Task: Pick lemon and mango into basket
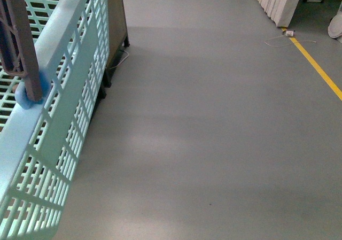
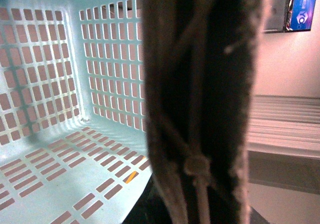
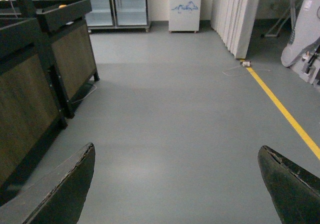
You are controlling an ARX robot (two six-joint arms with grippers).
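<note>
The pale aqua basket hangs tilted at the left of the front view, its slotted side wall facing me. Its brown ribbed handle rises at the top left. In the left wrist view the same handle fills the middle, very close, and my left gripper is shut on it; its fingers are hidden behind the handle. The basket's inside shows bare floor and walls. My right gripper is open over bare floor, nothing between its fingertips. The lemon and the mango are out of view.
A dark wooden display stand stands to the left, something orange on its top shelf. Grey floor stretches ahead. A yellow floor line runs at the right. White panels, glass-door fridges and a small white cabinet stand at the far end.
</note>
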